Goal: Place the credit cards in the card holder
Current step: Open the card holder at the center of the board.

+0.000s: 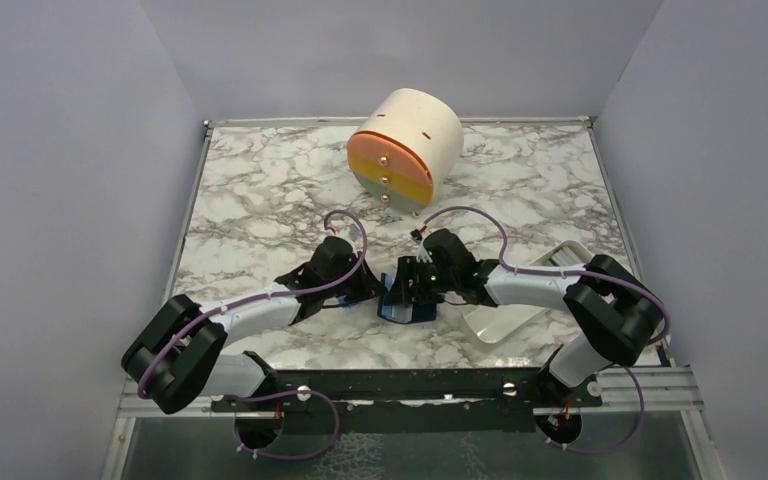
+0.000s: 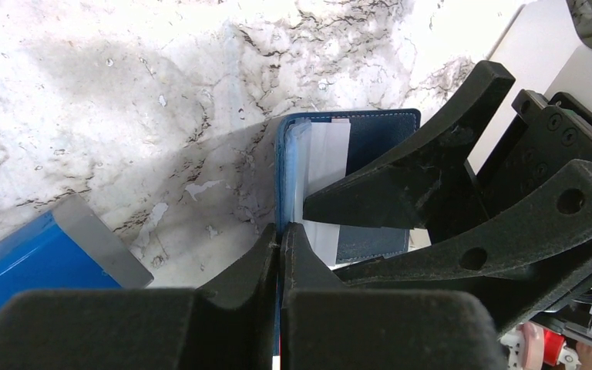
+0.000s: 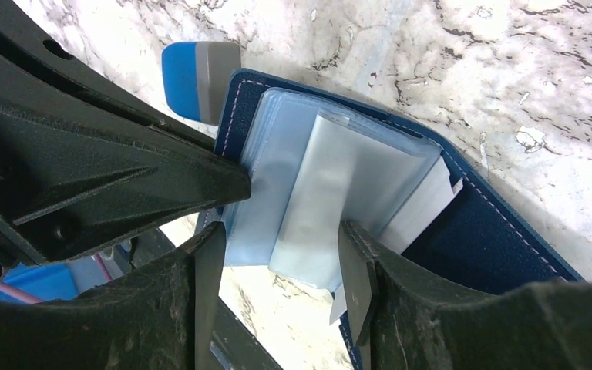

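Observation:
The card holder (image 1: 407,297) stands open in the middle of the table, navy outside (image 3: 493,247), with pale blue plastic sleeves (image 3: 331,193) fanned out inside. My left gripper (image 2: 280,237) is shut on the holder's blue cover edge and holds it upright. Open, my right gripper (image 3: 281,266) straddles the sleeves' lower ends, its right finger (image 3: 354,274) against the outer sleeve. The sleeve insert's own white flap sits tucked between sleeves and cover; its edge shows in the right wrist view (image 3: 424,210). Both grippers meet at the holder (image 2: 378,135).
A bright blue block with a grey end (image 2: 38,258) lies on the marble just left of the holder (image 3: 196,69). A white oblong tray (image 1: 508,312) sits under the right arm. A cream cylinder with orange and yellow drawer fronts (image 1: 405,150) lies at the back.

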